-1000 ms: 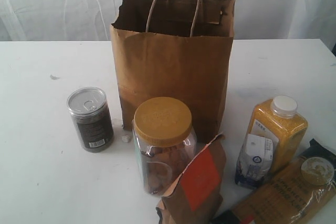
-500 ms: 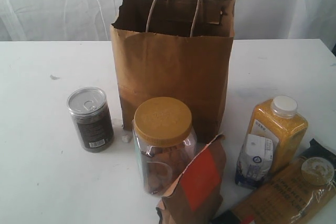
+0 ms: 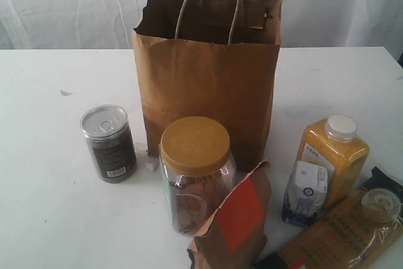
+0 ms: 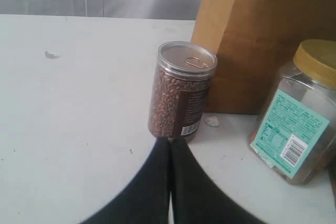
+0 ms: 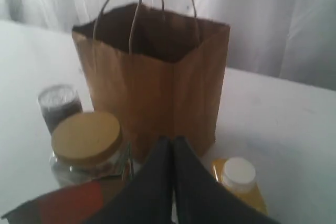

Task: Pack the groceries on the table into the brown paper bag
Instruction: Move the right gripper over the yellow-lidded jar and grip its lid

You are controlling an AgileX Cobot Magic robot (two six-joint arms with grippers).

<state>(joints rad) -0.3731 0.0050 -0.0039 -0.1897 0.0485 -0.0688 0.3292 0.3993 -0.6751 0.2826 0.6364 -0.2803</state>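
Observation:
The brown paper bag [image 3: 208, 77] stands open and upright at the back of the white table [image 3: 44, 187]. In front of it stand the dark can [image 3: 108, 143], the tan-lidded jar [image 3: 195, 171], the brown pouch [image 3: 236, 222], the small carton [image 3: 305, 192], the yellow bottle [image 3: 332, 155] and the spaghetti packet [image 3: 349, 228]. Neither arm shows in the exterior view. My left gripper [image 4: 170, 140] is shut and empty, its tips well back from the can [image 4: 182, 90]. My right gripper [image 5: 172, 139] is shut and empty, hovering above the jar [image 5: 86, 140] and bottle [image 5: 239, 179], facing the bag [image 5: 152, 77].
A small white crumb [image 3: 151, 165] lies on the table between can and jar. A white curtain [image 3: 63, 4] hangs behind the table. A dark scuff [image 3: 65, 92] marks the tabletop at the left.

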